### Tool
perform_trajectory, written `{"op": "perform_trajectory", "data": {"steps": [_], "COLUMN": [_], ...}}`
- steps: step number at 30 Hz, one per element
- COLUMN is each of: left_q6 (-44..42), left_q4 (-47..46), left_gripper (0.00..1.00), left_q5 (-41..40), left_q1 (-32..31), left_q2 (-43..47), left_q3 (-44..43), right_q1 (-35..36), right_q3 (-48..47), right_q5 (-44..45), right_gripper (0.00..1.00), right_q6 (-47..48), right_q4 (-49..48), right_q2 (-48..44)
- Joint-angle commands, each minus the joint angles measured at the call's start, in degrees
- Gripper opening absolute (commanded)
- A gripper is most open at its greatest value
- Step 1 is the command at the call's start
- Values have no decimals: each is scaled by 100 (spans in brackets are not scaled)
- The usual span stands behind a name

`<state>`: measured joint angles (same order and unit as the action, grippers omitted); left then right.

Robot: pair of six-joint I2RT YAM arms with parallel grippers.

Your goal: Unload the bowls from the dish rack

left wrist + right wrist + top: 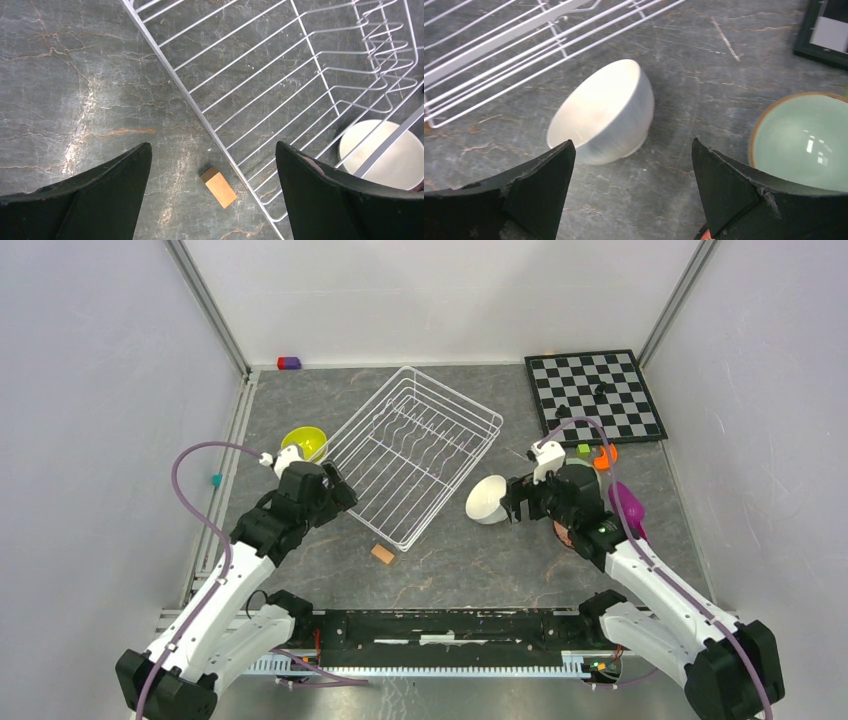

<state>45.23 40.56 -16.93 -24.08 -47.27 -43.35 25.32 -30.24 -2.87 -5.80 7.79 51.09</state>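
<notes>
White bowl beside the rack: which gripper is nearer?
Right. The right gripper is open just beside the white bowl; the left gripper is across the rack.

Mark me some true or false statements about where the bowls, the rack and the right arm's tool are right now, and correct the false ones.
1. The dish rack has no bowl in it. True.
2. The white bowl stands upright. False: it lies tipped on its side on the table, right of the rack.
3. The right tool is shut on the white bowl. False: its jaws stand open, with the bowl just ahead of them.
4. The yellow-green bowl sits on the table left of the rack. True.
5. The orange block lies inside the rack. False: it lies on the table, just outside the rack's near corner.
</notes>
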Motion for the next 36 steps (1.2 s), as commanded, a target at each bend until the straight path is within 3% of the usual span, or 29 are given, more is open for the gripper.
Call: {"op": "perform_trajectory", "data": {"steps": [1, 5, 13, 27, 36], "left_q6": [414, 316, 256, 282, 365], "left_q4": [-81, -112, -165, -463, -1639], "left_gripper": [98, 98, 98, 97, 90], "left_q5": [-284, -232, -232, 268, 994], "left_q1": [24, 19, 17, 25, 24], "left_q2": [156, 240, 292, -263, -679], "left_q3": [-72, -78, -16, 237, 699], "right_q1": [-9, -1, -6, -2, -5], "right_q3": [-347, -396, -245, -53, 263], "right_q5": [-703, -648, 1253, 1414, 1375], "right_gripper": [93, 93, 95, 95, 96], "right_q6": [-428, -414, -385, 132, 375], "right_q4": [-623, -444, 379, 99, -181], "right_q2": [186, 487, 452, -954, -1637]}}
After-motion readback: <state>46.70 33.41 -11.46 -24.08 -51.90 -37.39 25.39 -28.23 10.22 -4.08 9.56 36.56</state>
